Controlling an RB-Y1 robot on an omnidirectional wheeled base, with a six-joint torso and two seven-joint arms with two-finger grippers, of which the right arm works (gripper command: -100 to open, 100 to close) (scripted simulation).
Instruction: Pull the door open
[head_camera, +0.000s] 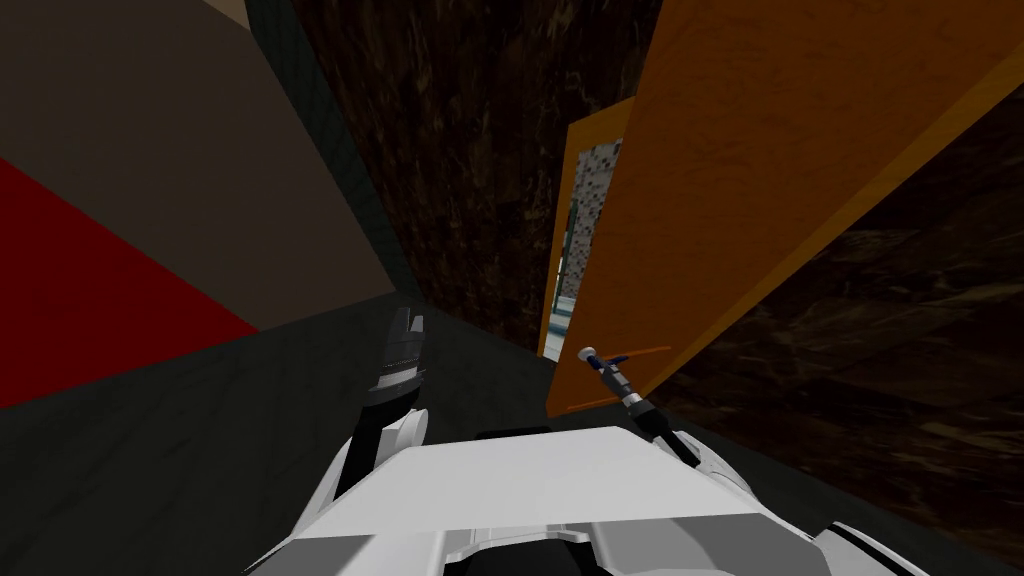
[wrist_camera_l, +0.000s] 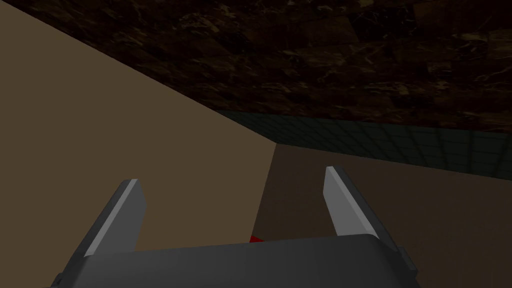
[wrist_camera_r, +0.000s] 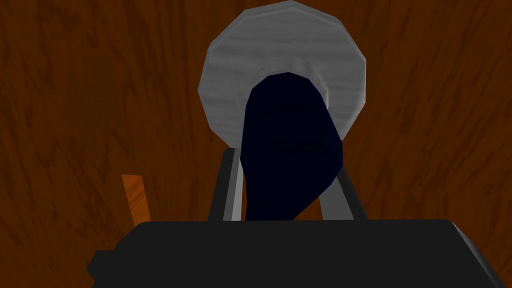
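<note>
Right end effector (wrist_camera_r: 287, 170) clamped on the dark blue handle (wrist_camera_r: 290, 135) — lever runs from its grey rosette (wrist_camera_r: 282, 50) straight back into the grip, so the pull is the right arm's. Left end effector (wrist_camera_l: 231, 176) spread open, idle above the dark floor (head_camera: 200, 450). Orange door (head_camera: 760, 180) beyond stands ajar — lit gap (head_camera: 575, 250) at its free edge, swing room likely leftward.

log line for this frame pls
task: pull door open | right gripper: shut on handle | door: orange, ajar | left gripper: open, holding nothing
</note>
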